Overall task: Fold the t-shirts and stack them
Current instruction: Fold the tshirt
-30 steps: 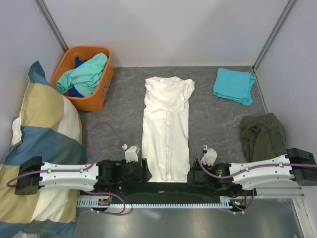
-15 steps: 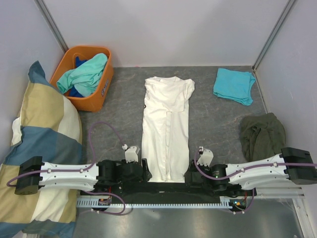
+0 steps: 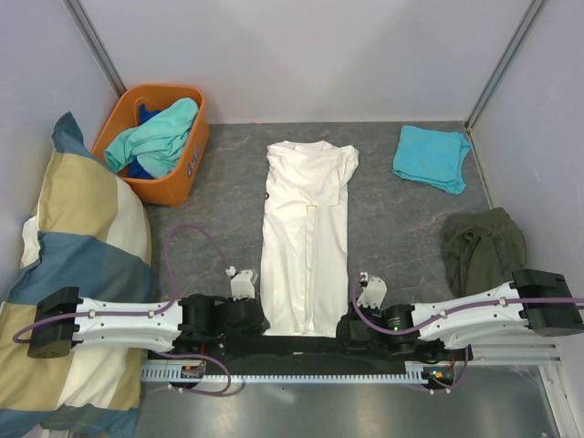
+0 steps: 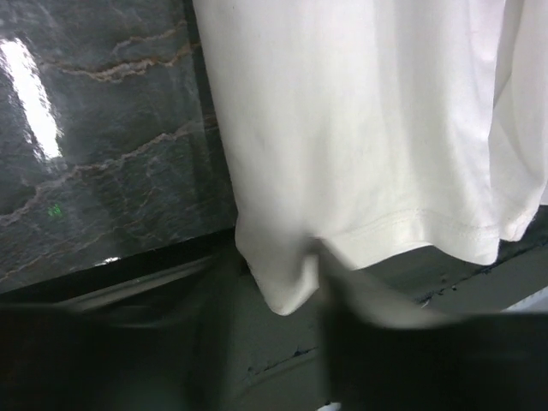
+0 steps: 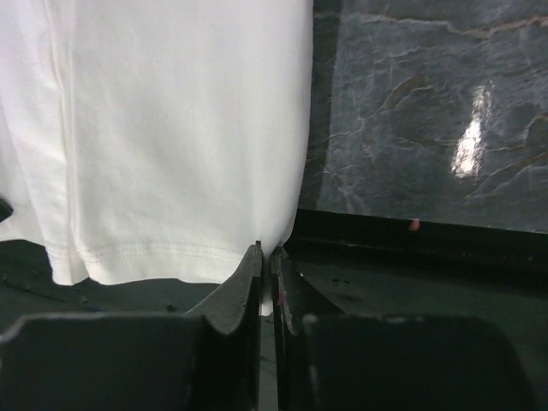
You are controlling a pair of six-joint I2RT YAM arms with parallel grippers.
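A cream-white t-shirt (image 3: 306, 237), folded into a long strip, lies in the middle of the table with its hem at the near edge. My right gripper (image 3: 345, 326) is at the hem's right corner. In the right wrist view its jaws (image 5: 265, 253) are pressed together with a sliver of white cloth (image 5: 171, 128) pinched between them. My left gripper (image 3: 259, 321) is at the hem's left corner. In the left wrist view its gripper (image 4: 276, 284) still stands apart, and the shirt's corner (image 4: 342, 128) hangs between the fingers. A folded turquoise t-shirt (image 3: 431, 157) lies at the back right.
An orange basket (image 3: 155, 190) at the back left holds a mint-green tee (image 3: 157, 135) and a blue one. A crumpled dark olive garment (image 3: 484, 246) lies at the right. The big checked pillow (image 3: 82, 255) leans along the left side, under the left arm.
My right gripper slid left to the hem's right corner and closed on it. The left gripper's jaws have narrowed around the left corner.
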